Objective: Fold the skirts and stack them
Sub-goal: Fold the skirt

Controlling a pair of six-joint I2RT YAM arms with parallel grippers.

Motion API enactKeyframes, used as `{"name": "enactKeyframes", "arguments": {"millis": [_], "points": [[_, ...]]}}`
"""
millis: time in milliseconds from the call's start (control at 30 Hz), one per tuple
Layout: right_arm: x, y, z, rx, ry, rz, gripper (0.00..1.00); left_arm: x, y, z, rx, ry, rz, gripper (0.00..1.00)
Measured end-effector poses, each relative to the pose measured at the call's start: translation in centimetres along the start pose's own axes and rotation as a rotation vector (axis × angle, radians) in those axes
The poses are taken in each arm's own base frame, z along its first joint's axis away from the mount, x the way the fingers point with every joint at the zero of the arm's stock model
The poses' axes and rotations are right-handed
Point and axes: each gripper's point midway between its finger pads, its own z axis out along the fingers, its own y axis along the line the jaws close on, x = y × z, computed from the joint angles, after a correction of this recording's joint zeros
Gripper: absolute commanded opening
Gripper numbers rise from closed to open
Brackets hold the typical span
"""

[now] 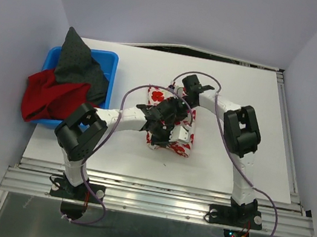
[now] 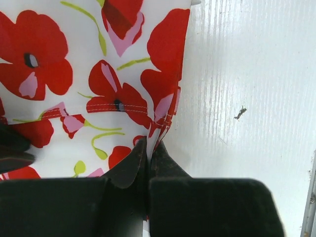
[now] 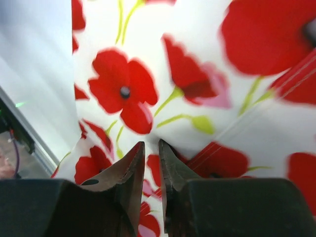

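Observation:
The white skirt with red flower print [image 1: 180,142] lies bunched in the middle of the white table [image 1: 253,104]. My left gripper [image 1: 169,119] is over it and is shut on its hemmed edge, where cloth runs between the fingertips [image 2: 149,146]. My right gripper [image 1: 183,98] is over the skirt's middle, its jaws nearly together but holding no cloth. The skirt fills the left part of the left wrist view [image 2: 74,89] and most of the right wrist view [image 3: 197,74]. The deep-red skirt [image 1: 52,96] and the dark grey skirt [image 1: 76,61] lie in the blue bin.
The blue plastic bin [image 1: 110,59] stands at the table's left edge, with the red skirt hanging over its left side. Bare table [image 2: 247,74] lies to the right of the floral skirt. A metal rail [image 1: 159,186] runs along the near edge.

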Motion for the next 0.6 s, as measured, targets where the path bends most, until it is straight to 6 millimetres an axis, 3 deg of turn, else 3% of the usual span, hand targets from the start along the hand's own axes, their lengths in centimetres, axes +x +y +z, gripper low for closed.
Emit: {"name": "enactKeyframes", "arguments": {"millis": [233,333,433,600], "points": [[-6.7,-3.5,-1.2,0.077,-0.136,-0.033,0.29,0.6,-0.9,0.3,0.028,0.007,0.020,0.00],[-9.7,-5.9,-2.2,0.111,-0.207,-0.035,0.32,0.6,-1.9,0.4,0.056,0.008,0.026,0.00],[-11.3,-7.2,-2.8,0.145,-0.244,-0.046,0.33,0.6,-3.0,0.5,0.084,0.011,0.033,0.00],[-12.1,-8.3,-3.1,0.175,-0.265,-0.080,0.33,0.0,-4.3,0.5,0.109,0.007,0.059,0.00]]}}
